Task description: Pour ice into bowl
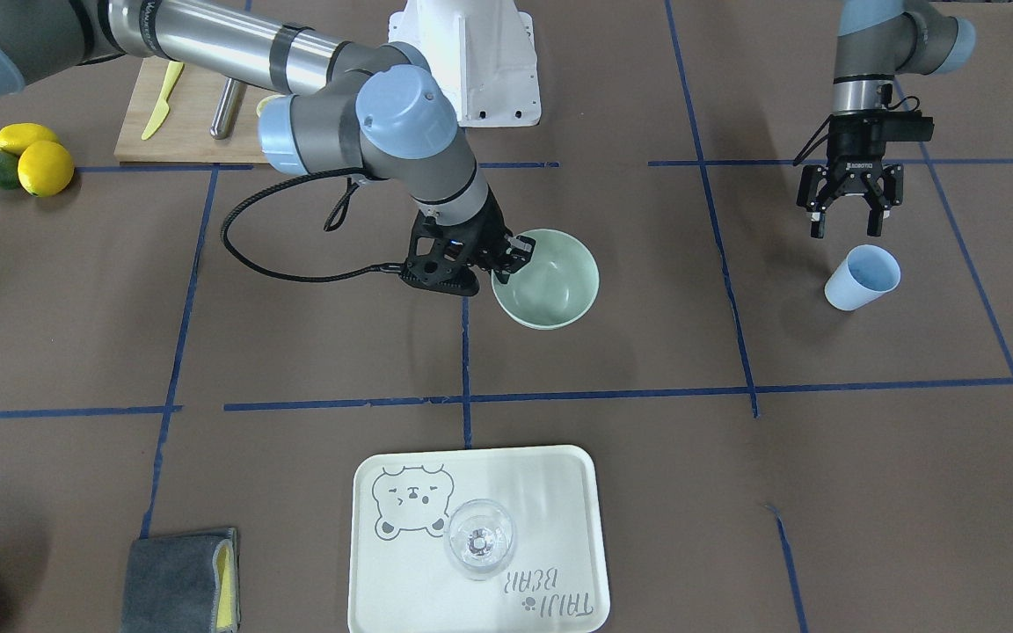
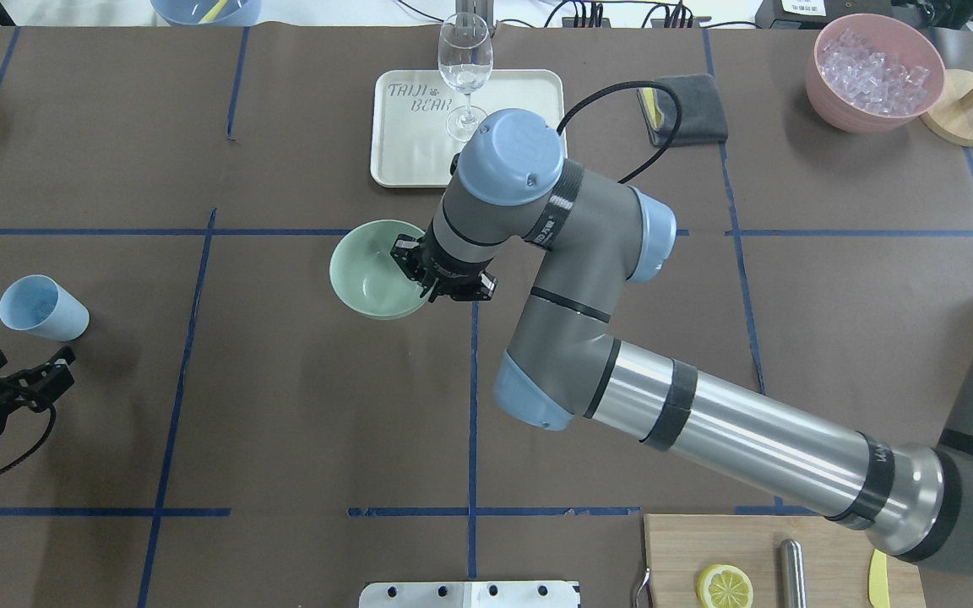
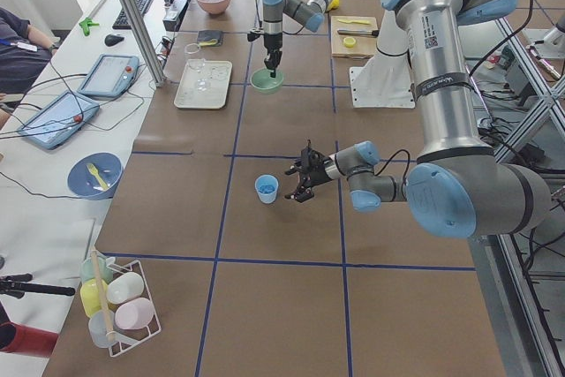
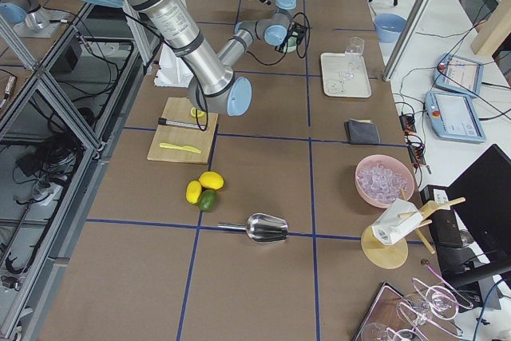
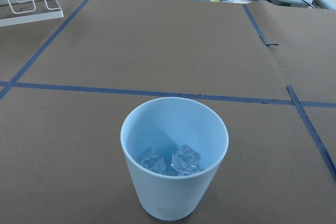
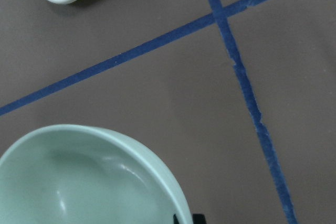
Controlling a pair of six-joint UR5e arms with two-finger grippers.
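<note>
The pale sage-green bowl [image 1: 550,280] is held up over the table's middle and looks empty; it also shows in the overhead view [image 2: 372,279] and the right wrist view [image 6: 79,177]. My right gripper [image 1: 520,251] is shut on the bowl's rim, on its right side. The ice [image 5: 173,160], a few clear cubes, lies in the bottom of an upright light blue cup [image 5: 174,156], which also shows in the front-facing view [image 1: 863,277]. My left gripper [image 1: 849,224] is open and empty, just short of the cup on the robot's side and not touching it.
A white tray [image 1: 559,492] with a clear stemmed glass [image 1: 480,538] stands beyond the bowl. A grey cloth [image 1: 177,580] and a pink container of ice [image 2: 875,67] are at the far side. A cutting board [image 1: 190,123], lemons [image 1: 45,167] and a metal scoop [image 4: 263,227] lie on my right.
</note>
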